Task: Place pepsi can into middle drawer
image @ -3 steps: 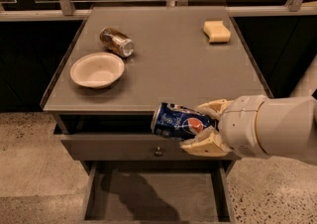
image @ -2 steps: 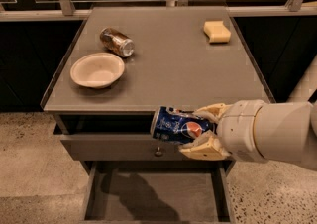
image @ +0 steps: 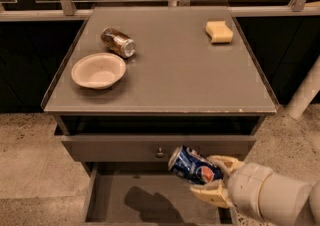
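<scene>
The pepsi can (image: 194, 166) is blue with silver ends and a round red-white-blue logo on its side; no lettering can be read. It is tilted, its top pointing toward 10 o'clock. The gripper (image: 205, 176) has its two cream fingers closed around the can's lower half, holding it above the open middle drawer (image: 112, 187), near the tray's 2 o'clock corner.

One each of pepsi can (image: 195, 166), brown can (image: 118, 42), bowl (image: 98, 70), sponge (image: 219, 31), hand (image: 210, 176) above middle drawer (image: 115, 196)
</scene>
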Motion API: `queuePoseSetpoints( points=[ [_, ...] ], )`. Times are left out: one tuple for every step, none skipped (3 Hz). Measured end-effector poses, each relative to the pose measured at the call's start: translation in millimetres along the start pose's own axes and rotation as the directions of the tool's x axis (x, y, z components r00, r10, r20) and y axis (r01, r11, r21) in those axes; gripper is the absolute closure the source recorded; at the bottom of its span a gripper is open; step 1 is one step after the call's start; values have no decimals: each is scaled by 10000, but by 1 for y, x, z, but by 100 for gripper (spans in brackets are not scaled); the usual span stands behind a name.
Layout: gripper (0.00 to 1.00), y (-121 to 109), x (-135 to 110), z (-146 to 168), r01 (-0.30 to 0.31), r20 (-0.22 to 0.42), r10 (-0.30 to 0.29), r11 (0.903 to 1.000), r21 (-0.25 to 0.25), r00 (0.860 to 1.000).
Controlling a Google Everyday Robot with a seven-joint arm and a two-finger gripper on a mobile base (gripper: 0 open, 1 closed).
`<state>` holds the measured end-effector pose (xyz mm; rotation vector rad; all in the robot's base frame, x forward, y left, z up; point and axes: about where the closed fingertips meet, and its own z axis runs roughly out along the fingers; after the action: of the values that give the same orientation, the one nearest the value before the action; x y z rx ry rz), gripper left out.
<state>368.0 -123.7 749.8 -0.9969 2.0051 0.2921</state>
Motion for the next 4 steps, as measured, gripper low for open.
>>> queuePoseSetpoints(
  points=[
    [100,23,61,23,-1694,167,1694,9855,-42,9854],
    [100,45,111,55,-3028,227,3048,9507,-661,9521],
    [100,60,130,83,-3509,127,3569,9238,-1529,9341],
    [100,64,132,88,-3590,129,3662,9182,-1676,9305]
  ],
)
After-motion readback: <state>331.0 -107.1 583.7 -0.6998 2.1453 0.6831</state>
